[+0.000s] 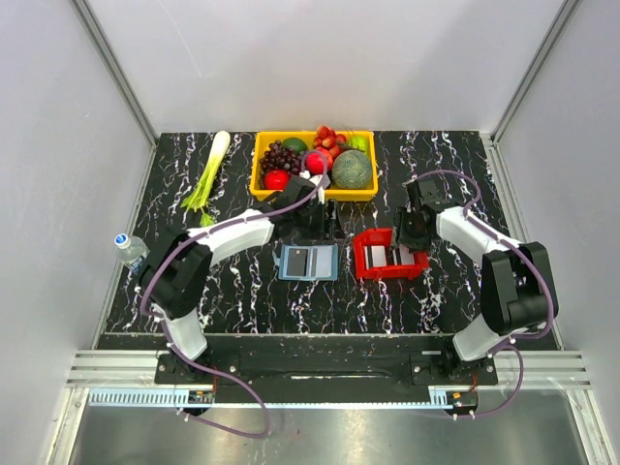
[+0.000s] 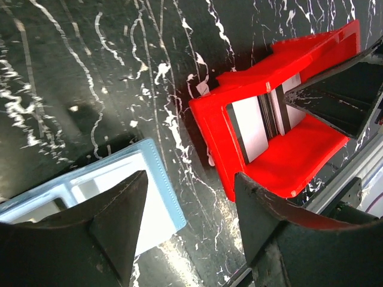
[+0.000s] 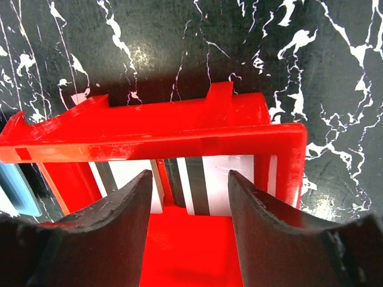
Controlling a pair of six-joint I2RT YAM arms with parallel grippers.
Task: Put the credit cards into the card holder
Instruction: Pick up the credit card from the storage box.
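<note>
Card holder (image 1: 308, 263) lies open and flat on the black marbled table (image 1: 232, 291), front centre. It is pale blue with a stitched edge. From above, one pocket looks dark and the one beside it white; cannot tell whether a card is in there.

Red tray (image 1: 360, 256) sits just right of the holder, not touching it. Credit cards (image 3: 226, 178) lie roughly flat inside the tray, a gap between them, with white, grey and dark faces. Yellow bin (image 1: 256, 179) at the back holds fruit (image 1: 352, 170). A leek (image 1: 209, 171) lies left of the bin, and a water bottle (image 1: 129, 249) sits at the left table edge.

Left gripper (image 2: 191, 230) hovers over the holder's far edge, jaws apart, nothing between them. Right gripper (image 3: 188, 206) is over the tray, jaws apart, with the cards showing in the gap. Cannot tell whether a pad touches a card.

The top view gives the layout, but the cards are only a pale patch there. The left wrist view shows the holder's stitched corner and the tray from its open side. It also shows a dark finger (image 2: 338, 98) of the right gripper reaching in beside the cards. The right wrist view shows the tray wall close up and the cards' white faces with dark stripes. A sliver of the blue holder shows at its left edge.
</note>
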